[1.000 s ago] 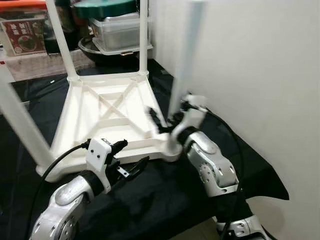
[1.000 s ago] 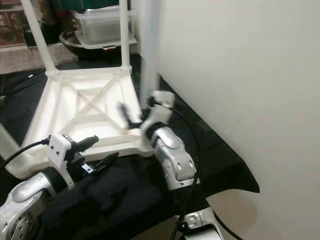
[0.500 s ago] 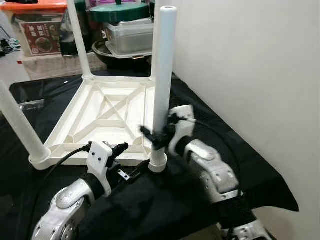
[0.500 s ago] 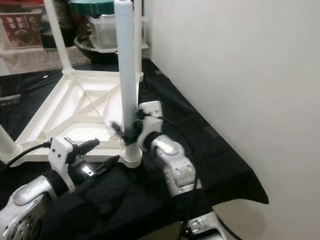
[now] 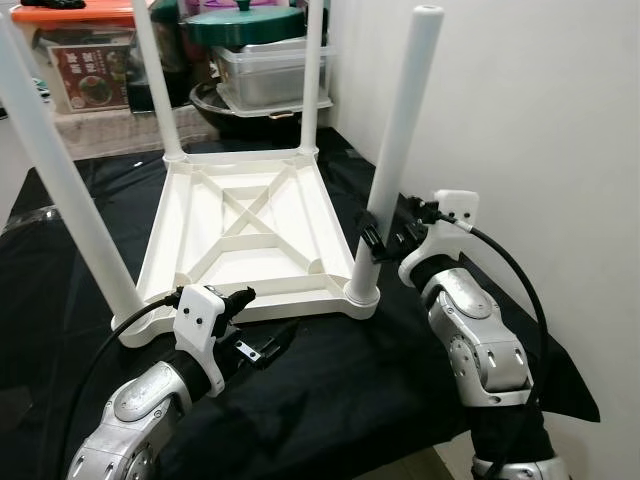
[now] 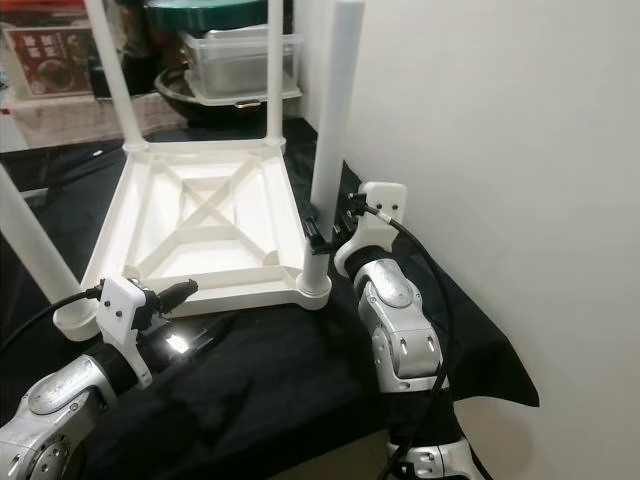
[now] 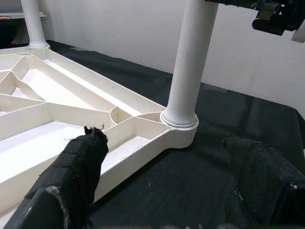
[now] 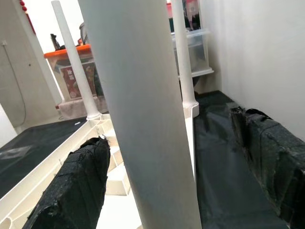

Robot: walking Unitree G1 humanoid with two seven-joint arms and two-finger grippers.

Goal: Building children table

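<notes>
The white tabletop (image 5: pixel 250 235) is lying upside down on the black cloth (image 5: pixel 330 380) so its sockets face up, and the right gripper (image 5: pixel 385 240), fingers spread around the near-right leg (image 5: pixel 395 150), is not gripping it while the left gripper (image 5: pixel 262 330) is hovering open before the tabletop's near edge.

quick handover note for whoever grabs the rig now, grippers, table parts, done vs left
Right gripper: open, fingers either side of the near-right leg, low on it, not clamped.
Left gripper: open, hovering over the black cloth just in front of the tabletop's near edge, holding nothing.
Tabletop lies upside down on the cloth; all four legs stand in their corner sockets.
Left: the near-right leg leans outward; whether it is fully seated cannot be told, so check it, then flip the table.
</notes>
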